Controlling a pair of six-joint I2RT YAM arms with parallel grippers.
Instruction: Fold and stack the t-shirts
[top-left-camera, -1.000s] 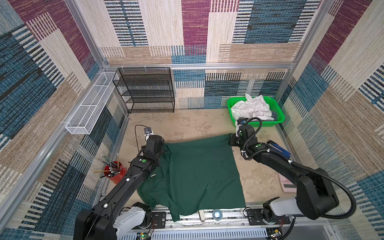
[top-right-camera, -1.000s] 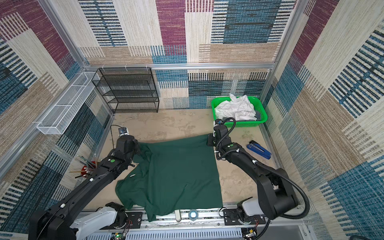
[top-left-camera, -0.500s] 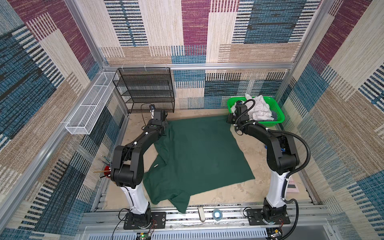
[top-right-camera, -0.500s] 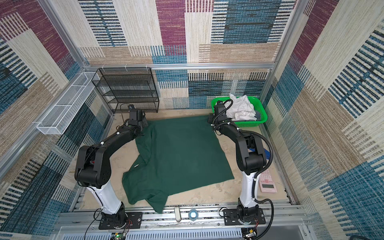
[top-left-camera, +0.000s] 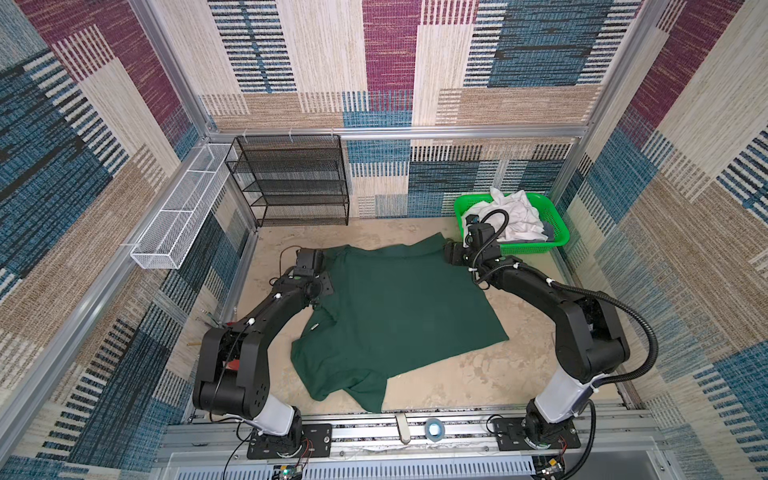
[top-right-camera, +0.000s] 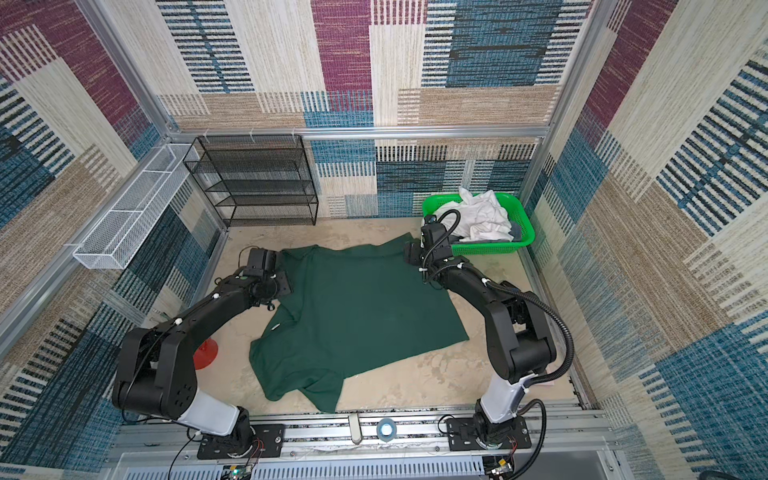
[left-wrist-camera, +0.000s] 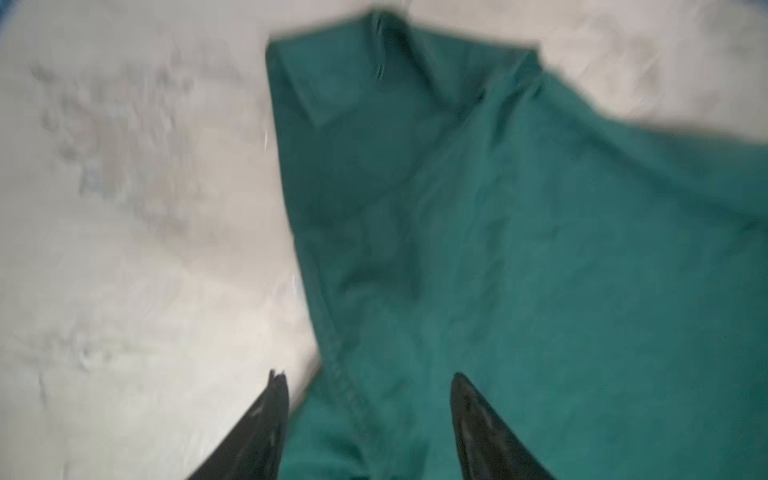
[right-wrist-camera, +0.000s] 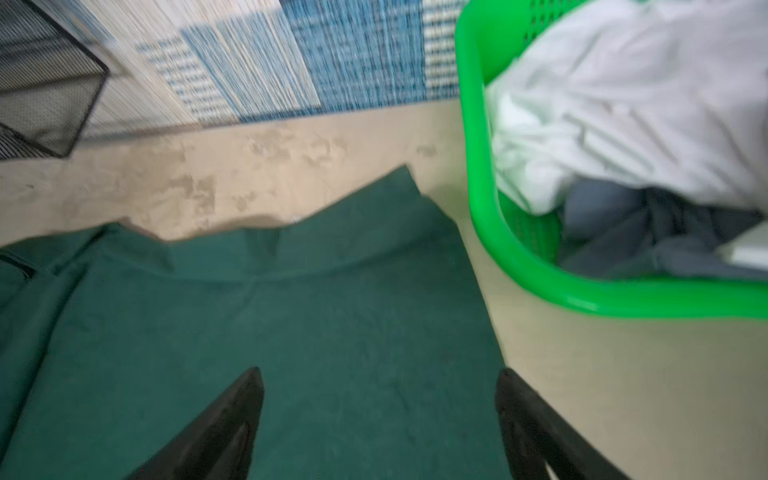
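**A:** Where is the large dark green cloth t-shirt (top-left-camera: 399, 307)?

**B:** It's spread mostly flat on the beige tabletop (top-left-camera: 478, 374), with its near end rumpled.

**A:** And the 2 grippers?

**B:** The left gripper (left-wrist-camera: 365, 376) has its fingers apart, straddling the shirt's left hem. The right gripper (right-wrist-camera: 379, 371) is spread wide over the far right corner, clamping nothing.

**A:** The rest?

**B:** The crumpled white t-shirts (top-left-camera: 515, 216) and grey fabric (right-wrist-camera: 665, 241) lie in the bright green plastic basket (top-left-camera: 536, 248), just beside that corner.
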